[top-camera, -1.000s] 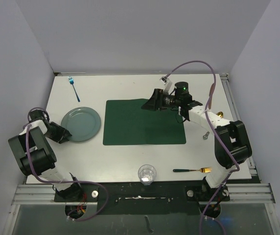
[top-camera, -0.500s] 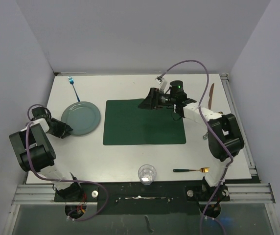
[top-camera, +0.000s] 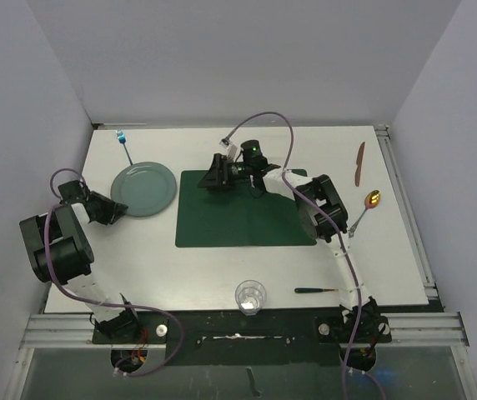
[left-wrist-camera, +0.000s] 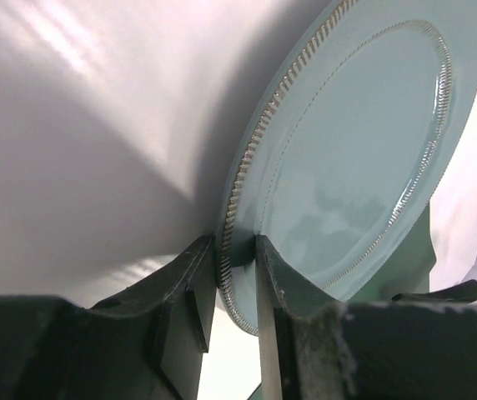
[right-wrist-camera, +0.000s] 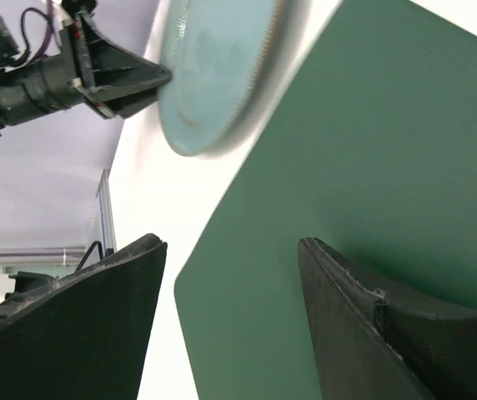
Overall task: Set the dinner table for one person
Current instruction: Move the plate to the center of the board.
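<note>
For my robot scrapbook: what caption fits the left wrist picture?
Left pincer clamped on the beaded rim of the teal plate, white dinner table behind.

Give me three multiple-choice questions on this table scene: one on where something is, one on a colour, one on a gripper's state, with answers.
1. Where does the clear glass stand?
A) on the white table, between the placemat and the arm bases
B) on the plate
C) on the placemat
2. The placemat's colour?
A) red
B) dark green
C) yellow
3. The left gripper is:
A) hanging open
B) holding the glass
C) clamped on the plate's rim
Answers: A, bare table surrounds it in the top view; B, it reads green there; C, its fingers pinch the rim in the left wrist view.
</note>
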Robot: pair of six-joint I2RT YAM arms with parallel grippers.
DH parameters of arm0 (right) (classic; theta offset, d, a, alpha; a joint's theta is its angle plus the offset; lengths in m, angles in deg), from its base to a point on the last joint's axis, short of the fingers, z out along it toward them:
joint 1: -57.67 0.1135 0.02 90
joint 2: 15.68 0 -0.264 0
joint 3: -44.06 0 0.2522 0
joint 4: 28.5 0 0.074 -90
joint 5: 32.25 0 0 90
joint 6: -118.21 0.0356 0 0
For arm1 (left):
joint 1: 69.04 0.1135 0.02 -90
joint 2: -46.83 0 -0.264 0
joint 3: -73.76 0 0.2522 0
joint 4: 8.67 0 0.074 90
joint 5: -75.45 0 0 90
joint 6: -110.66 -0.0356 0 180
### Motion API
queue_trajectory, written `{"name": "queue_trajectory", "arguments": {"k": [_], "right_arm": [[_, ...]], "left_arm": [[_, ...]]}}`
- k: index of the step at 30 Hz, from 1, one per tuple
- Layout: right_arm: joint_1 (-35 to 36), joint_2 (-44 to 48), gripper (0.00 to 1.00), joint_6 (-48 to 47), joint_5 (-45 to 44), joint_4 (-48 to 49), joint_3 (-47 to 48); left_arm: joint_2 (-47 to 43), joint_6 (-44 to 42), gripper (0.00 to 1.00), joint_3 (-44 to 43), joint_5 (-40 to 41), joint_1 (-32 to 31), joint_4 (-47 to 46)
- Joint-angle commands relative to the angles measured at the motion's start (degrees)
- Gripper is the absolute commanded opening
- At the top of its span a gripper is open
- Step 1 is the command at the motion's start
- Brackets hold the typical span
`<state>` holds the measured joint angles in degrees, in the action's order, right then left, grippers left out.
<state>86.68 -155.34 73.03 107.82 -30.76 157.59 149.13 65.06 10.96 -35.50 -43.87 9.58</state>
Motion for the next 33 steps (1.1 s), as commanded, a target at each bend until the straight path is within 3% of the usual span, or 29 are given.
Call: {"name": "queue_trajectory", "arguments": {"k": [1, 12, 26, 33], "right_arm": [[2.9, -1.4, 0.65, 2.9, 2.2, 1.5, 9.3], [3.6, -0.4, 0.64, -0.6, -4.6, 0.5, 9.1], [3.5, -4.4, 0.63, -3.9, -14.7, -1.5, 14.1], [3.5, -8.2, 0.63, -1.9, -14.8, -0.1, 17.5]], "left_arm": [[8.3, -4.9, 0.00, 4.8, 9.0, -3.9, 7.3], [10.7, -8.3, 0.00, 0.2, 9.5, -9.9, 11.2], [10.2, -9.7, 0.00, -0.4, 8.6, -11.6, 13.2], [5.8, -9.1, 0.05, -1.6, 14.6, -12.9, 17.4]]}}
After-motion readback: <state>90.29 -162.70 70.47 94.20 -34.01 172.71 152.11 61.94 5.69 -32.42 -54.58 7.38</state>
